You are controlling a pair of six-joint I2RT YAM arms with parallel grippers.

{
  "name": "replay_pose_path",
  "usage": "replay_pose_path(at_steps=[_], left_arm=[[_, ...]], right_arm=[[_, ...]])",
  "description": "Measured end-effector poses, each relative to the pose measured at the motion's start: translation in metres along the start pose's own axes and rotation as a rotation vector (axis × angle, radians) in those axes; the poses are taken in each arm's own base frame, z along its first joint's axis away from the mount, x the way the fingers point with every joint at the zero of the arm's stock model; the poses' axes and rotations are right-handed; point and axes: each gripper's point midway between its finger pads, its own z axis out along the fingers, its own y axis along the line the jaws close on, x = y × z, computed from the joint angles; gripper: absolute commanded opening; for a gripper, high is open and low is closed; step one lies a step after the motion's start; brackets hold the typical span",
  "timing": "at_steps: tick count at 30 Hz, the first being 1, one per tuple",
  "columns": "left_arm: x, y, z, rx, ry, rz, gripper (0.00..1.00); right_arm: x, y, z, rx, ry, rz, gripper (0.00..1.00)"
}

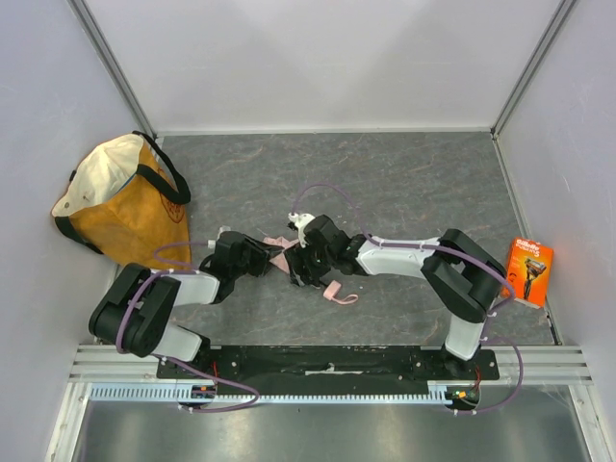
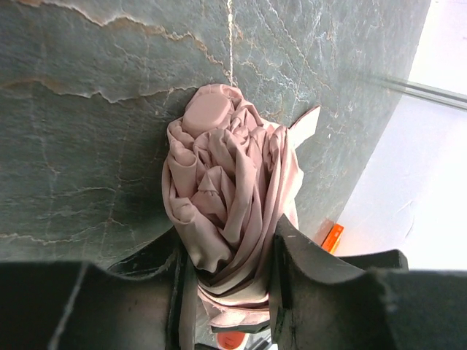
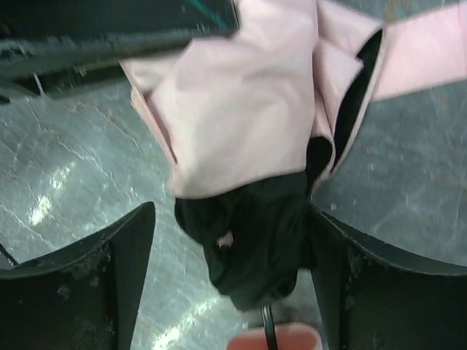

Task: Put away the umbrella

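Your left end effector (image 2: 230, 266) is clamped on the bunched canopy of the umbrella (image 2: 226, 168) in the middle of the bench (image 1: 414, 173), probably pinning it while your right end effector (image 3: 233, 219) sits open astride the black handle end (image 3: 252, 251), tote bag (image 1: 120, 212) waiting at 10 o'clock.

You are looking into a robot lab test cell: plain white panels (image 1: 318, 58) wall in a grey stone-look tabletop (image 1: 385, 173). Aluminium framing rail (image 1: 106, 366) runs along the frame's bottom edge.
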Motion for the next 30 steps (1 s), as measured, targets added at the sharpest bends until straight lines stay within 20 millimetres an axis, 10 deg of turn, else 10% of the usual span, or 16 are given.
replay_pose_path(at_steps=[11,14,17,23,30], left_arm=[[0.0,0.0,-0.001,0.001,-0.035,0.024,0.02],[0.0,0.0,-0.001,-0.002,-0.037,0.025,0.02],[0.0,0.0,-0.002,-0.006,-0.04,0.027,0.02],[0.001,0.001,-0.002,-0.015,-0.04,0.027,0.02],[0.001,0.001,-0.002,-0.017,-0.041,0.028,0.02]], right_arm=[[0.015,-0.018,-0.069,0.256,0.048,0.251,0.98],[0.009,-0.017,-0.101,0.301,-0.002,0.373,0.62],[0.021,-0.016,-0.123,0.31,-0.025,0.478,0.0],[0.085,-0.026,-0.133,0.398,0.063,0.662,0.0],[0.102,-0.027,-0.121,0.479,0.079,0.708,0.0]])
